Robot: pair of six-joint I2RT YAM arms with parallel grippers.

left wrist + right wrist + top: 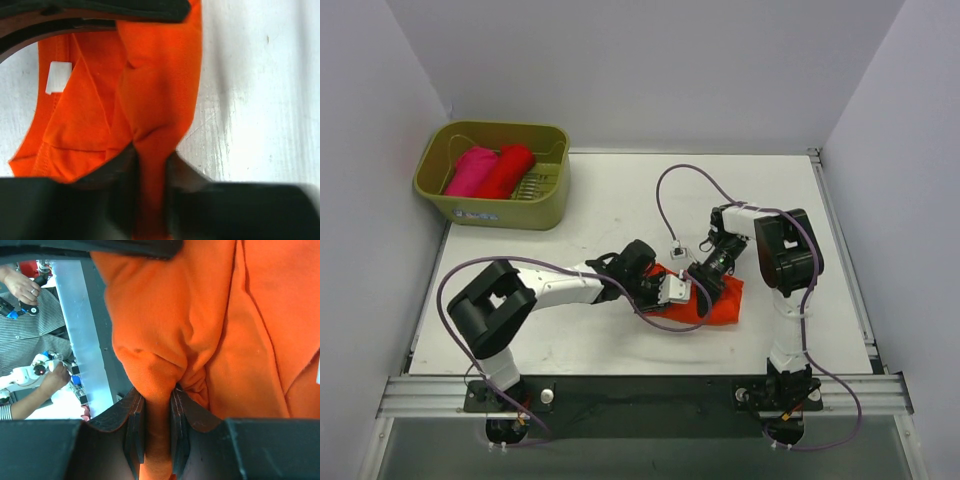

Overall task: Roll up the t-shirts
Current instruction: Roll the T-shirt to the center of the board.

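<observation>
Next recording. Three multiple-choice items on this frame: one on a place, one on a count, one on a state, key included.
1. Where do the pink shirt and the red shirt lie?
A. In the olive basket
B. On the bare tabletop
C. Draped over an arm

2. How many shirts are in view?
A. Two
B. Three
C. Four

3. What are the left fingers doing?
A. Pinching the orange shirt
B. Standing wide open
C. Holding a rim

1 A: both lie bundled inside the basket.
2 B: two in the basket plus the orange one.
3 A: the left wrist view shows orange cloth squeezed between them.
</observation>
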